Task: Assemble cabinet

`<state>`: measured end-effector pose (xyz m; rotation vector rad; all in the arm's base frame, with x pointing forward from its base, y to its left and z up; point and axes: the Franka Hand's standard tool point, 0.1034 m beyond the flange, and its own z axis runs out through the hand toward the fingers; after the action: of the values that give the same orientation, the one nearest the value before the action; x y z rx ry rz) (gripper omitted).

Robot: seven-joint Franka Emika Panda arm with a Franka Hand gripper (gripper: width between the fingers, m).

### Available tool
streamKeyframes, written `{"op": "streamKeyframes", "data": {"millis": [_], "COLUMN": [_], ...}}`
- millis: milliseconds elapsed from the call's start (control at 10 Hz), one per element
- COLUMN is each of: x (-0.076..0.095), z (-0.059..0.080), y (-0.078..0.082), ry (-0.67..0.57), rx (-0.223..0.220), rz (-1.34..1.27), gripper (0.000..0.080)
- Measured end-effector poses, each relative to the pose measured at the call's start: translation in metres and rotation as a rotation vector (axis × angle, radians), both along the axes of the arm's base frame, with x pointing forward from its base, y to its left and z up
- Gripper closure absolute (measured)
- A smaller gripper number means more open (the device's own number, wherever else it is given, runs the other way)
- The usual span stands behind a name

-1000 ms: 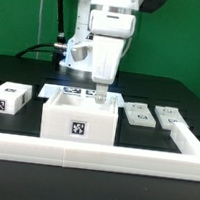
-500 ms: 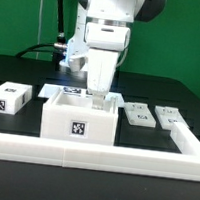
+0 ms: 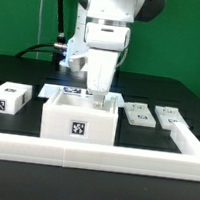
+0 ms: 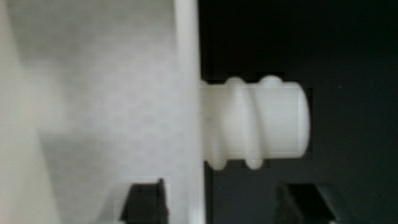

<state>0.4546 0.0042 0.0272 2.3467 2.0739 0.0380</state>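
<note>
Since 1 s ago claw [image 3: 97,92] is shifted down and toward the exterior view's left, to the open top of the cabinet box [image 3: 78,124] at desk [image 3: 174,91] centre. Fingers [image 4: 146,200] are seen apart beside a knobbed panel [image 4: 89,110]; grip state cannot be told.

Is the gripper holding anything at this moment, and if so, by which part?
Nothing seems to be held: the fingers stand apart with a clear gap between them, down at the cabinet and still closing.

text: none legible | tags [image 3: 80,128]: cabinet [image 3: 56,118], left block [image 3: 18,94] | codes apparently blurred
</note>
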Motion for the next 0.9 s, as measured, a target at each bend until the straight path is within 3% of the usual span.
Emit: {"op": "streamKeyframes", "data": {"millis": [100,200,300,900], "x": [0.0000,0.0000,-0.0001,-0.0001], "z": [0.0000,0.0000,-0.0001,-0.0001], "y": [0.0000,0.0001,0.0000,-0.0001], "ry": [0.000,0.000,0.000,0.000], "rx": [0.000,0.000,0.000,0.000], "rz": [0.000,0.000,0.000,0.000], "gripper": [0.0567,0.0743,0.0765,0.0765]}}
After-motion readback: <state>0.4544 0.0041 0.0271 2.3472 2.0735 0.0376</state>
